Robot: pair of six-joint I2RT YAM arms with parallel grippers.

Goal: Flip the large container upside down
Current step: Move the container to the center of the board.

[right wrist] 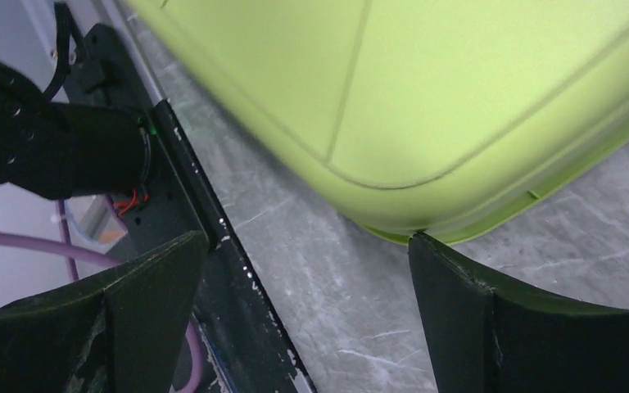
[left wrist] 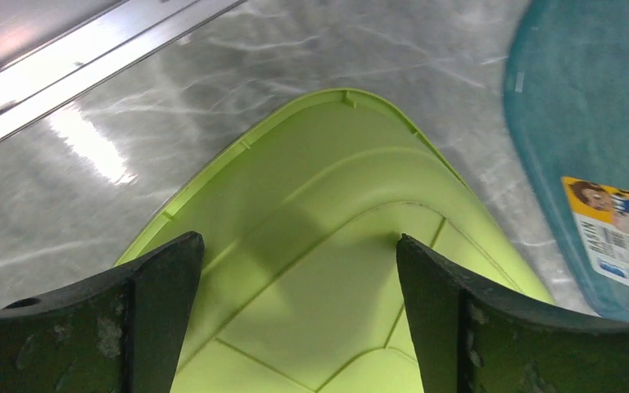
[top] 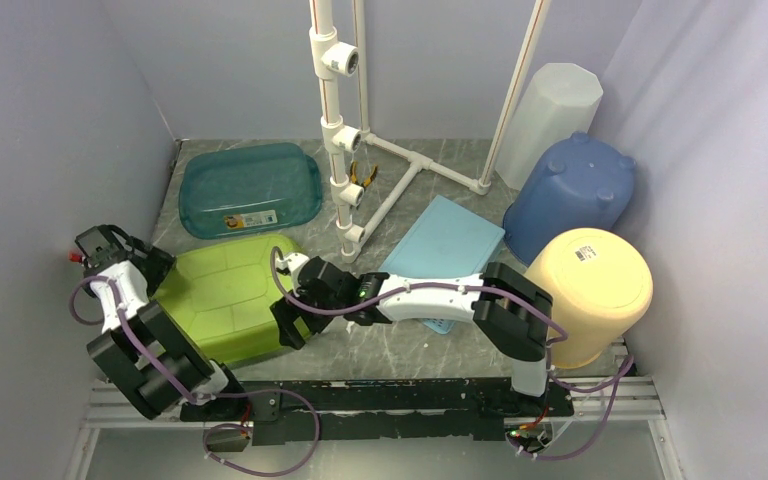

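Note:
The large lime-green container lies bottom-up on the table at the near left, its ribbed base facing up. My left gripper is open at its left edge; in the left wrist view the open gripper hovers over the container's base without holding it. My right gripper is open at the container's near right corner. In the right wrist view the open gripper is over bare table, with one fingertip at the container's rim.
A teal tub lies behind the green one and shows in the left wrist view. A white pipe frame, a light-blue board, an inverted blue bucket, a cream bucket and a white bin stand right. The black base rail runs along the near edge.

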